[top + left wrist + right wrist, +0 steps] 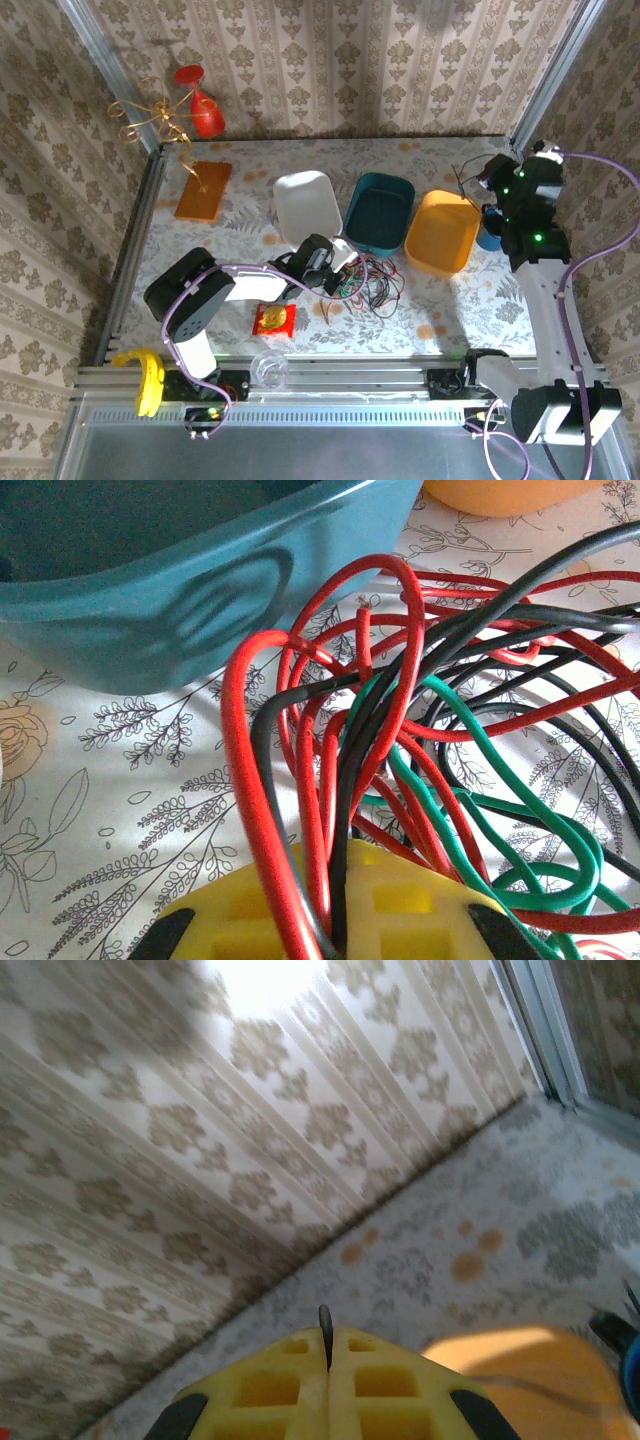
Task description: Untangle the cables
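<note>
Three colours of cables (368, 280) sprawl at the table (450, 310) centre, long axis nine-to-three o'clock, their nine o'clock end clamped in the left claw (335, 910); the right claw (328, 1360) pinches a black strand (325, 1322).

White arms (550, 300), purple cables (600, 160), yellow claws (335, 908).

- The right gripper (327, 1348) presses its yellow fingers (262, 1390) together on a thin black cable (324, 1318) tip.
- An orange bin (520, 1360) sits on the right, on the floral table (480, 1230); the patterned wall (200, 1110) stands beyond.
</note>
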Controlling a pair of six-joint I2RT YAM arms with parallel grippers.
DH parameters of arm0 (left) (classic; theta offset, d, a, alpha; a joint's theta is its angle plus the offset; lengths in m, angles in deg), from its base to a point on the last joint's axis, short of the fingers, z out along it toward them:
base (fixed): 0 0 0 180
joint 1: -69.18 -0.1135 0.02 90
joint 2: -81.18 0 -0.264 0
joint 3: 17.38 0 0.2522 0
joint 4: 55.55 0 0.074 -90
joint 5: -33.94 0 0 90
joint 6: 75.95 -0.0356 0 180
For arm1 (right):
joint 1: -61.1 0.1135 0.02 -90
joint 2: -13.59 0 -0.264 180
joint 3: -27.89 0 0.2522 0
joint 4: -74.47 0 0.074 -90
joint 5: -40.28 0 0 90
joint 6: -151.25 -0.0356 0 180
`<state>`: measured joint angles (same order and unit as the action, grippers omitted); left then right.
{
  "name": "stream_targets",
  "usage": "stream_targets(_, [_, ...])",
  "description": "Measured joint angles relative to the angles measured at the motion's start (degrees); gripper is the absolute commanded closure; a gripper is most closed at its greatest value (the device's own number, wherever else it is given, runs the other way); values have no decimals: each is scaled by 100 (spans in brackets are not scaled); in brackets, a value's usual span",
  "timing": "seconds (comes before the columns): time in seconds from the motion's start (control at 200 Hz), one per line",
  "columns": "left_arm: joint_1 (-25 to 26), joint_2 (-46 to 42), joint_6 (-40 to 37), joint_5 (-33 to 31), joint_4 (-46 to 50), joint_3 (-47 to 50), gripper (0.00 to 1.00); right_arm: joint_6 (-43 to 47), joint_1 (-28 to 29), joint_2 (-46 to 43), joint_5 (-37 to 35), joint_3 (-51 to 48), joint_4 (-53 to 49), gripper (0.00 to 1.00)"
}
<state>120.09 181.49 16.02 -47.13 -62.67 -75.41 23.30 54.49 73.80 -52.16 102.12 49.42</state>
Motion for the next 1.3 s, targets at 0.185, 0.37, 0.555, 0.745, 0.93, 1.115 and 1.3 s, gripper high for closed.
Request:
stream_targets(0.185, [0,0,-2,-2,0,0,100,-136,0,131,39,-855,2,100])
stream_targets(0.37, [4,0,-2,-26,2,0,100,-302,42,396,481,-1530,87,100])
stream_targets(0.555, [7,0,-2,-31,4,-2,100,-260,302,684,839,-1738,35,100])
stream_targets(0.745, [11,0,-2,-46,4,-2,100,-101,463,706,973,-1733,-96,100])
stream_targets(0.93, [11,0,-2,-46,7,-2,100,229,662,826,1008,-1462,-378,100])
stream_targets(1.115, [44,0,-2,-85,4,0,100,675,905,525,638,-955,-485,100])
stream_targets(1.3, [44,0,-4,-85,4,-2,100,1346,901,190,214,140,-426,100])
